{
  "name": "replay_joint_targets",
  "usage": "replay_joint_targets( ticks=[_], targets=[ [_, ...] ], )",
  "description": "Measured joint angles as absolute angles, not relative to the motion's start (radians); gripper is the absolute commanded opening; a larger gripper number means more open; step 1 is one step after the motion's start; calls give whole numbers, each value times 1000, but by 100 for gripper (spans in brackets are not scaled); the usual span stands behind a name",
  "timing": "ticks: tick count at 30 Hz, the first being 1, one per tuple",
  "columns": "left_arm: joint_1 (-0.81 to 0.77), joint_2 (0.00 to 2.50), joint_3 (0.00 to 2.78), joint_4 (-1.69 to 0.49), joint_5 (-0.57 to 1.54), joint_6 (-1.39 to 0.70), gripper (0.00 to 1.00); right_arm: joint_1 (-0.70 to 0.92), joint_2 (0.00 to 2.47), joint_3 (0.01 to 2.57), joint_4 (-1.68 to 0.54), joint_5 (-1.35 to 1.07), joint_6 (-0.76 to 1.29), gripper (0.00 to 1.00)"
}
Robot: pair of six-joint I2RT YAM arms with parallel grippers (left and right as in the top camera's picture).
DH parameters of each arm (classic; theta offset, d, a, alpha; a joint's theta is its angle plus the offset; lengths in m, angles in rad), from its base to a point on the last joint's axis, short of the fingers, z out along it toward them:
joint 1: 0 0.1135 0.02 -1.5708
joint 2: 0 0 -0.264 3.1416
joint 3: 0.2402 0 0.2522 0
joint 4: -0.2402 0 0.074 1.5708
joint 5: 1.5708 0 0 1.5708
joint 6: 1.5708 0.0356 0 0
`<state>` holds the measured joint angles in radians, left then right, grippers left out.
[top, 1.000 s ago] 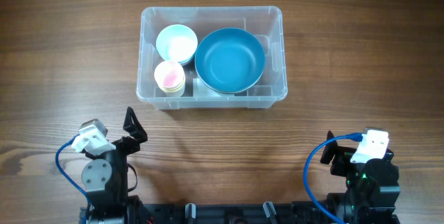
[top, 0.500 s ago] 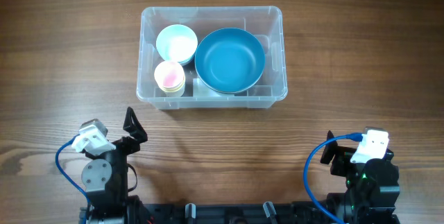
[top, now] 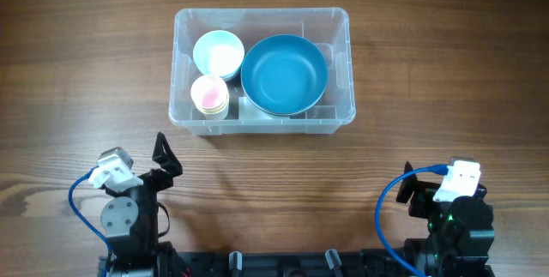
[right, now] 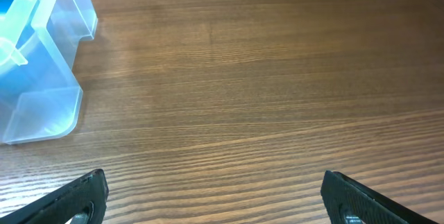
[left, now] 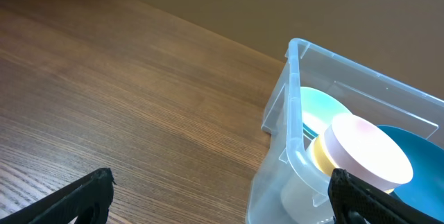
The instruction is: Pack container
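one blue bowl lies in the container; left gripper, right gripper agape.

Clear container on wooden table, pink-topped cup and pale bowl inside.

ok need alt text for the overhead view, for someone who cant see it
A clear plastic container sits on a wooden table, holding a large blue bowl, a small pale bowl and a pink-and-yellow cup. The left arm and right arm are parked at the near edge, holding nothing.
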<state>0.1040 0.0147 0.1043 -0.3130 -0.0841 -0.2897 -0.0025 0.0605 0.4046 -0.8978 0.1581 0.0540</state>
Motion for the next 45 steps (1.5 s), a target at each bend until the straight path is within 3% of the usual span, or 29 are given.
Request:
replay_joint_targets(
  ticks=[4, 13, 17, 22, 45],
  targets=[
    [104, 15, 104, -313, -84, -290, 100, -2, 55, 403, -828, 158, -3, 100],
    [104, 14, 104, -313, -84, -289, 100, -2, 15, 299, -169, 64, -68, 100],
    [104, 14, 104, -313, -84, -289, 100, -2, 14, 108, 67, -73, -120, 100],
    [104, 14, 104, -313, -84, -290, 100, -2, 14, 6, 91, -140, -150, 100],
    [104, 14, 104, -313, -84, -289, 100, -2, 14, 6, 12, -157, -276, 100]
  ],
)
